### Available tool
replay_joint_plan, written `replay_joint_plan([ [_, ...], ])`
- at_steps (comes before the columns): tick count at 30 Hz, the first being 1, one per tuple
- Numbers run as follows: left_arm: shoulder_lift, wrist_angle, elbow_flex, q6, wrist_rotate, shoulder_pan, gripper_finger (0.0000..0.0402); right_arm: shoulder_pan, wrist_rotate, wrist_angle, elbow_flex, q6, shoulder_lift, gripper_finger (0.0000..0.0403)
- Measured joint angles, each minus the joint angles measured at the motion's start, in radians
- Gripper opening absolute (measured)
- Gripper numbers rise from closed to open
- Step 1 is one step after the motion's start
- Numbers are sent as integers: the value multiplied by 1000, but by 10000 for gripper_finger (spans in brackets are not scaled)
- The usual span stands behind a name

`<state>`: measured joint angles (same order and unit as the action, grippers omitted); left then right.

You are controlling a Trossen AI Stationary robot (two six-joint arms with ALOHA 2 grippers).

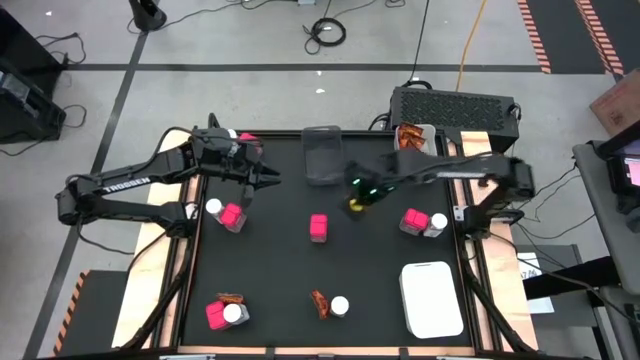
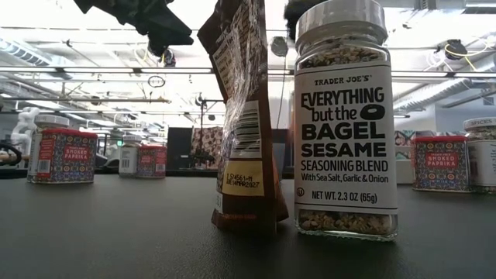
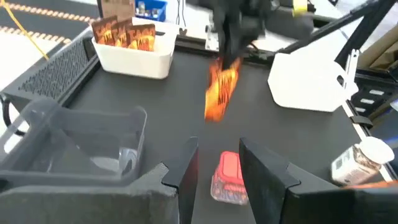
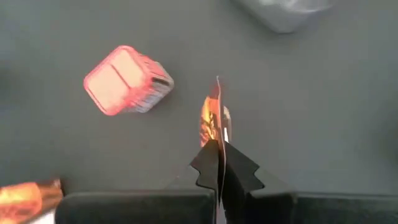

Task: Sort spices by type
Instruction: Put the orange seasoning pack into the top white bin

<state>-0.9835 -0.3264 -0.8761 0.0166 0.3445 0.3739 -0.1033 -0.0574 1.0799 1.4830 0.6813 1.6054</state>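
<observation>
Here the right gripper (image 4: 219, 163) pinches an orange sachet (image 4: 213, 118); the white bin (image 3: 133, 55) holds more sachets (image 3: 124, 34).

The black tabletop (image 1: 280, 260) carries scattered spices. A pink pack (image 1: 318, 227) sits in the middle, with the right gripper (image 1: 356, 203) just to its right, holding something small and yellowish. The left gripper (image 1: 262, 176) hovers at the far left, above a jar (image 1: 213, 208) touching another pink pack (image 1: 232, 215). A white board (image 1: 432, 298) lies near right. A sachet (image 1: 319, 302) and a white-lidded jar (image 1: 340, 305) stand at the near edge.
</observation>
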Motion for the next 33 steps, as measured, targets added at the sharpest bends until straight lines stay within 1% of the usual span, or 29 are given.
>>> replay_joint_plan([
  [3, -36, 78, 0, -4, -2, 10, 119, -56, -53, 86, 0, -58, -104, 1],
  [5, -62, 142, 0, -20, -5, 20, 119, -106, -91, 125, 0, -152, -166, 0],
  [7, -82, 210, 0, -68, -4, 35, 119, -161, -123, 153, 0, -262, -217, 0],
  [10, -98, 303, 0, -107, 21, 64, 119, -248, -133, 167, 0, -371, -267, 0],
  [13, -110, 358, 0, -113, 23, 100, 119, -339, -132, 187, 0, -452, -282, 0],
  [16, -113, 377, 0, -116, 23, 137, 119, -424, -131, 183, 0, -515, -284, 0],
  [21, -126, 368, -1, -139, 23, 187, 119, -535, -148, 40, 0, -600, -284, 0],
  [24, -134, 365, -1, -142, 23, 203, 119, -589, -127, 34, 0, -652, -283, 0],
  [27, -134, 363, -1, -142, 22, 211, 119, -618, -74, 63, 0, -645, -279, 0],
  [33, -134, 363, -1, -140, 22, 216, 119, -625, -63, 150, 0, -652, -278, 0],
])
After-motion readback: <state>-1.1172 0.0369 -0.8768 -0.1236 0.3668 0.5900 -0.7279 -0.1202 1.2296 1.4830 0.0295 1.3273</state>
